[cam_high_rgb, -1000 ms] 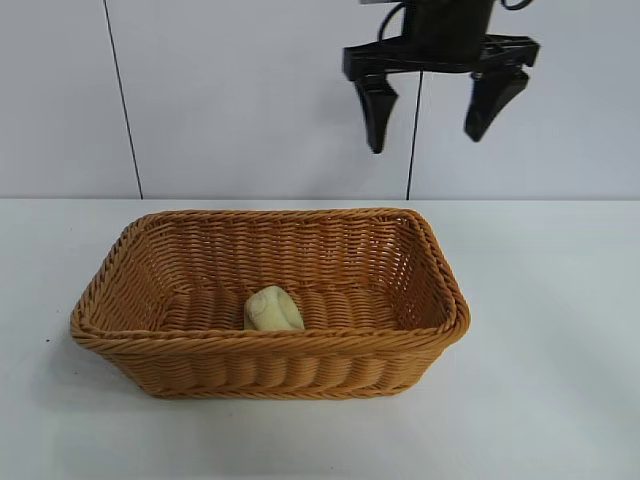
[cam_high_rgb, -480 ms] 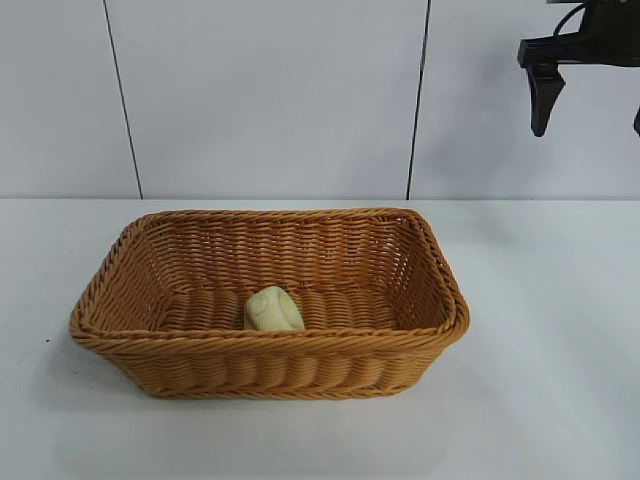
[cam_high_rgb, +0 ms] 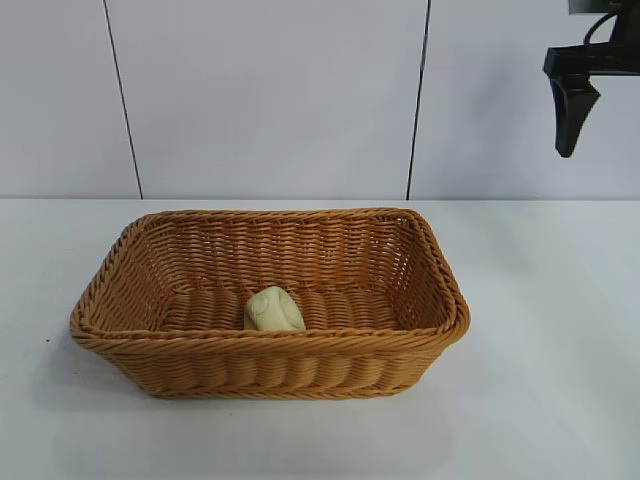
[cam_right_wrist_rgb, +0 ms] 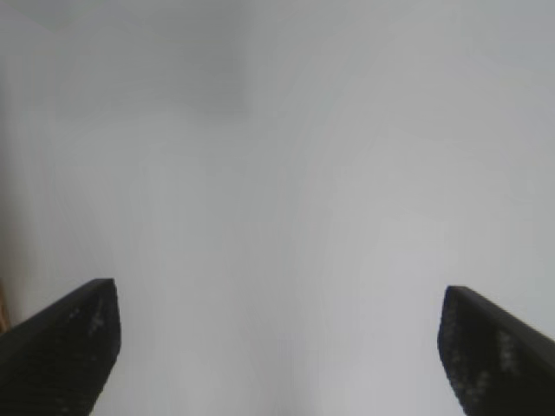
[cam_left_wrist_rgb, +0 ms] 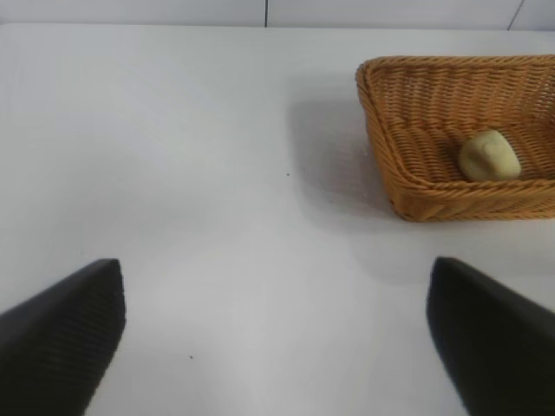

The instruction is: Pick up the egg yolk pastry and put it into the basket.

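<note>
Exterior view: the egg yolk pastry (cam_high_rgb: 273, 309) lies on the floor of the basket (cam_high_rgb: 270, 345), near the front wall and a little left of centre, so the placing looks done. The right pincer (cam_high_rgb: 600, 100) hangs at the upper right edge of the frame, high above the worktop (cam_high_rgb: 540, 330) and well apart from the basket; only one dark finger (cam_high_rgb: 572, 110) shows, the other being cut off by the frame edge. The step in hand appears to be the retreat. To do it well, the arm should travel high and clear of the braided rim, with the jaws wide and empty, so nothing nudges the basket or the pastry. The left arm is not seen here.

Left wrist view: the left pincer (cam_left_wrist_rgb: 277, 347) is parked high over bare worktop, jaws wide, nothing between them. The basket sits at the upper right of the frame, its far end cut off, and the pastry rests inside against the near wall.

Right wrist view: the right pincer's two tips sit at the lower corners, spread wide and empty. Only blank pale surface lies between them; basket and pastry are out of sight, save perhaps a thin brownish sliver at the left edge, too slight to identify.
</note>
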`<state>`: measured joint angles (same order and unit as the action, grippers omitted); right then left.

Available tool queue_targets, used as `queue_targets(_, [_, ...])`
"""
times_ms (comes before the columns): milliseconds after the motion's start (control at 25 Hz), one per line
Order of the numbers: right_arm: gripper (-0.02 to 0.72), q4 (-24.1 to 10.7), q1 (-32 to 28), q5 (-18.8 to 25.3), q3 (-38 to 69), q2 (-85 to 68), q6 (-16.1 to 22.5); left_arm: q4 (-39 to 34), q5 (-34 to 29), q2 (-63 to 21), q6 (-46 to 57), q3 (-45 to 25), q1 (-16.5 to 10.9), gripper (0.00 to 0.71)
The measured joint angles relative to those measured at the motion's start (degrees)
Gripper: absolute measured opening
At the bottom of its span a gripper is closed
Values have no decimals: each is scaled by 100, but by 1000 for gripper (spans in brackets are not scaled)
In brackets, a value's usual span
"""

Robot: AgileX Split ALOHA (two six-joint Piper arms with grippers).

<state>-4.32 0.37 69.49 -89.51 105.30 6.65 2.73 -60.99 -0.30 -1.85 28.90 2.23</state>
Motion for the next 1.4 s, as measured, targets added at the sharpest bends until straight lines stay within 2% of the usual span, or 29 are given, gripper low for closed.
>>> queue_targets(280, [694,31,0,33,1912,-1906,-34,0,0,0,0,0,0,693])
queue_targets(680, [694,118,0,31,4029,-4783,-34,0,0,0,0,0,0,693])
queue_targets(960, [694,211,0,-875,5605,-6939,-97,0,0,0,0,0,0,693])
queue_targets(1120, [694,260,0,-994,6085,-7907,-130,0,0,0,0,0,0,693])
queue_targets(1400, [694,287,0,-1099,6104,-9134,-206,0,0,0,0,0,0,693])
